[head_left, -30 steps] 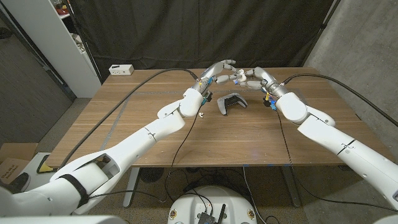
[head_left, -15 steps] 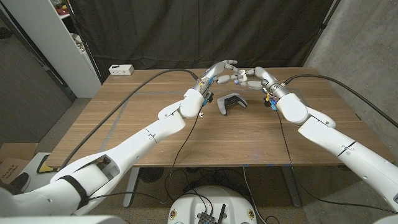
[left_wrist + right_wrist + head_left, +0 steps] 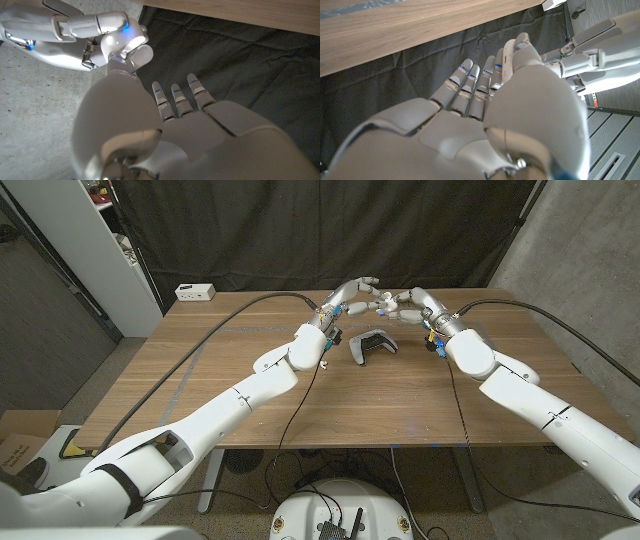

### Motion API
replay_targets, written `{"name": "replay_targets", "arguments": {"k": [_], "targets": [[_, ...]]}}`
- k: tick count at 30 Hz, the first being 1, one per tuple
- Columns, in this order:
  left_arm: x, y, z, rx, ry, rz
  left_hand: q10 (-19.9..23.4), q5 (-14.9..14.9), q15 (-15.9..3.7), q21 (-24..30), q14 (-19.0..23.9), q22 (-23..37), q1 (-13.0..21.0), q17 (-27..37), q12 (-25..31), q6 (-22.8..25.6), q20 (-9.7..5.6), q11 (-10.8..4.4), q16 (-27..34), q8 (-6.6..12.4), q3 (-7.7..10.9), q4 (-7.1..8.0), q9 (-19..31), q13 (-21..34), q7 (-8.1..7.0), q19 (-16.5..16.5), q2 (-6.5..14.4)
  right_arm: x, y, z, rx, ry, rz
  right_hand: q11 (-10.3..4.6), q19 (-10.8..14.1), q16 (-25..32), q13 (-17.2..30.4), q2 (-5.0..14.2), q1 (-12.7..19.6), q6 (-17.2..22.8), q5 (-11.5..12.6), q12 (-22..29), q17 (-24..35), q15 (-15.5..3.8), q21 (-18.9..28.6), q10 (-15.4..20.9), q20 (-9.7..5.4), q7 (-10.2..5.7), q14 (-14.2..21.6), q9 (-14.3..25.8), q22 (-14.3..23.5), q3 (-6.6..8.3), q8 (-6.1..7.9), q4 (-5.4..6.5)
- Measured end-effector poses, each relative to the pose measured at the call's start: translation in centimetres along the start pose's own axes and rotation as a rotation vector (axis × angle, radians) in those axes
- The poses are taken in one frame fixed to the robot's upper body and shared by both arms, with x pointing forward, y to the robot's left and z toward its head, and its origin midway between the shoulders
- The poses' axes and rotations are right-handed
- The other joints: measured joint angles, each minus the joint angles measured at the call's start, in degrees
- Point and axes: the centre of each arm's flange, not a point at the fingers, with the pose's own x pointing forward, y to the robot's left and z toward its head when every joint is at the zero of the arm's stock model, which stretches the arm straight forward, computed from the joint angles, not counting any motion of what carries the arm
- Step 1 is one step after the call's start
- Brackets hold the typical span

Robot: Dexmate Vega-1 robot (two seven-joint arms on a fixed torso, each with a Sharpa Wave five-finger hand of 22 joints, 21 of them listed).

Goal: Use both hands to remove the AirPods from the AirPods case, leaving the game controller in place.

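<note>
Both hands meet in the air over the table's far middle. My right hand holds a small white rounded thing, the AirPods case, at its fingertips. In the left wrist view the case sits between the right hand's fingertips and my left hand's thumb, which touches it. My left hand arches over it with its other fingers stretched out; a grip is hard to make out. The black and white game controller lies on the table just nearer than the hands, untouched.
A small white piece lies on the wood by my left forearm. A white box sits at the table's far left edge. Black cables run along both arms. A dark curtain hangs behind the table.
Both hands stay together above the controller. The right hand's fingers have hardly moved.
</note>
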Motion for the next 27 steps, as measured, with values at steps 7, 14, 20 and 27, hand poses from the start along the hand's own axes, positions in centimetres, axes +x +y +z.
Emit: {"name": "replay_targets", "arguments": {"k": [7,14,20,27], "targets": [[0.12,0.27,0.09,0.002,-0.004,0.006,0.00,-0.01,0.00,0.00,0.41,0.00,0.03,0.00,0.00,0.96,0.00,0.00,0.00,0.01,0.00,0.00,0.00,0.00,0.37,0.00,-0.03,0.29,-0.33,-0.37,0.004,0.009,-0.003,-0.03,-0.12,-0.21,0.00,0.03,-0.04,0.03,0.22,0.00,-0.24,0.00,0.00,0.02,-0.11,-0.25,0.00,-0.02,-0.20,0.00,0.09,0.00],[0.26,0.56,0.29,0.003,-0.013,0.011,0.22,-0.23,-0.21,0.00,0.62,0.00,0.45,0.00,0.00,4.23,0.00,-0.22,0.23,1.48,-0.01,0.00,0.00,0.01,3.36,0.00,-0.47,0.64,-0.62,-0.76,0.008,0.023,-0.003,-0.05,-0.21,-0.21,0.00,0.07,-0.09,-0.18,0.22,0.00,-0.18,0.00,0.00,0.01,-0.21,-0.46,-0.01,-0.02,-0.20,0.00,0.09,0.00],[0.30,0.67,0.38,0.001,-0.019,0.014,0.41,-0.24,-0.21,0.00,0.62,-0.01,0.45,0.01,0.00,4.00,0.00,-0.41,0.23,1.68,-0.01,0.00,0.04,0.01,3.13,0.00,-0.47,0.80,-0.56,-0.87,0.013,0.030,0.004,-0.05,-0.21,-0.21,0.16,0.07,-0.10,-0.28,0.21,0.00,-0.05,-0.01,0.00,0.00,-0.20,-0.56,-0.01,-0.02,-0.19,0.00,0.08,0.00],[0.20,0.98,0.58,0.004,-0.027,0.028,0.73,-0.35,0.10,0.23,0.93,-0.01,0.45,0.14,0.00,4.00,-0.12,-0.72,0.23,1.68,0.16,-0.17,0.10,0.01,3.12,0.13,-0.47,0.94,-0.44,-0.97,0.016,0.038,0.014,-0.03,-0.21,-0.21,0.16,0.43,-0.49,-0.25,0.19,0.00,-0.05,-0.02,0.00,-0.02,-0.20,-0.53,-0.02,-0.02,-0.19,0.00,0.05,0.00]]}}
